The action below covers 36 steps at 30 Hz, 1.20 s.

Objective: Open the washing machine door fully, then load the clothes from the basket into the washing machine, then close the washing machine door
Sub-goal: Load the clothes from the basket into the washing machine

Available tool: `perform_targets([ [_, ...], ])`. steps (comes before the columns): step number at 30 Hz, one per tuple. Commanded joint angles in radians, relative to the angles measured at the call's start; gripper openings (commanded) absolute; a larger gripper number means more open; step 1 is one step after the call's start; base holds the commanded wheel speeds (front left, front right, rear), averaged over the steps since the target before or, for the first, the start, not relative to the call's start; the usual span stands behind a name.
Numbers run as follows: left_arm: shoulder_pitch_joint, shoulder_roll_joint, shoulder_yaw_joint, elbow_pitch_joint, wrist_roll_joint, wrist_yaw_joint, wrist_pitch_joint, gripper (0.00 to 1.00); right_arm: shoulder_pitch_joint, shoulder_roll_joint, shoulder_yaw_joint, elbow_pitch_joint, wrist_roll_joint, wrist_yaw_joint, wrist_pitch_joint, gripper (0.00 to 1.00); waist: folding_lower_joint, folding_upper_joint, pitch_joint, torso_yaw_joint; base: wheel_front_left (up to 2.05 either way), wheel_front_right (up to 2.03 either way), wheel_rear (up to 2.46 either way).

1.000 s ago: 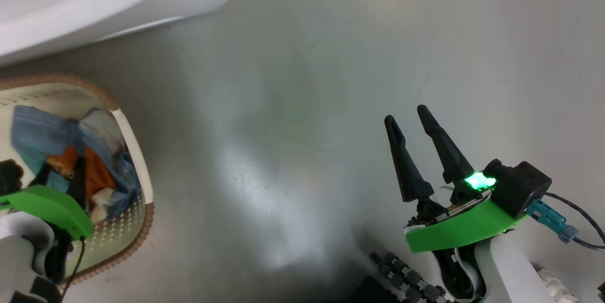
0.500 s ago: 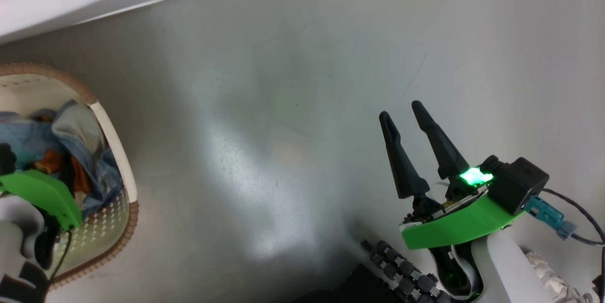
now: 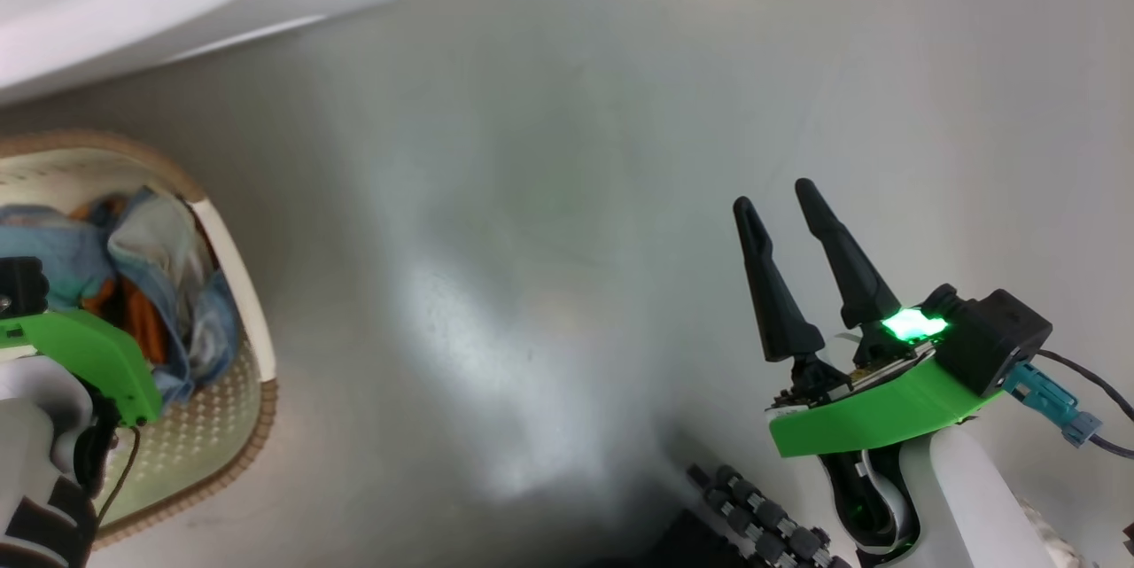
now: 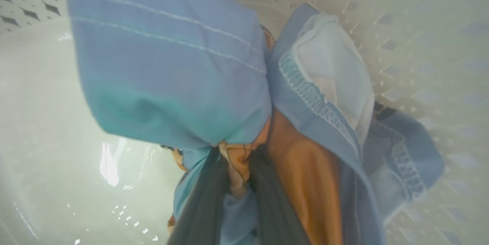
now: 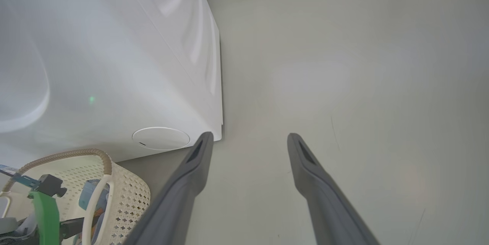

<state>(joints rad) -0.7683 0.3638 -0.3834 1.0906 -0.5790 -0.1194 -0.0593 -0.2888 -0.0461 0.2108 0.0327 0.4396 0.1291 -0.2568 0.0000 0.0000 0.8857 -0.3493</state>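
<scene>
While your left gripper (image 4: 237, 157) is down inside the basket (image 4: 420, 27), its fingers are pinched on a fold of the clothes (image 4: 172, 65), which sit bunched against the perforated wall. Your right gripper (image 3: 772, 196) hangs spread wide over the grey floor (image 3: 532, 240), well apart from the basket. The washing machine (image 5: 114, 65) is right beside the basket.
</scene>
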Motion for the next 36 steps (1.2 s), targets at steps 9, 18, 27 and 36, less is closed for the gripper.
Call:
perform_targets([
  [9,0.092,-0.004,0.01,-0.045,-0.04,-0.01,-0.169,0.0,0.021,-0.004,-0.015,0.015,-0.062,0.002,-0.005,1.0,0.0,0.0,-0.175,0.088,0.0,0.0,0.0],
  [18,0.195,-0.024,0.052,-0.172,-0.067,-0.011,-0.201,0.0,0.046,-0.004,-0.033,0.05,-0.111,0.002,-0.005,1.0,0.0,0.0,-0.338,0.145,0.0,0.0,0.0],
  [27,0.415,-0.056,0.231,-0.479,0.009,0.031,-0.202,0.0,0.104,-0.004,-0.034,0.097,-0.138,0.002,-0.005,1.0,0.0,0.0,-0.541,0.181,0.0,0.0,0.0],
  [36,0.608,-0.107,0.392,-0.816,0.125,0.08,-0.202,0.0,0.173,-0.004,-0.033,0.144,-0.159,0.002,-0.005,1.0,0.0,0.0,-0.711,0.201,0.0,0.0,0.0],
])
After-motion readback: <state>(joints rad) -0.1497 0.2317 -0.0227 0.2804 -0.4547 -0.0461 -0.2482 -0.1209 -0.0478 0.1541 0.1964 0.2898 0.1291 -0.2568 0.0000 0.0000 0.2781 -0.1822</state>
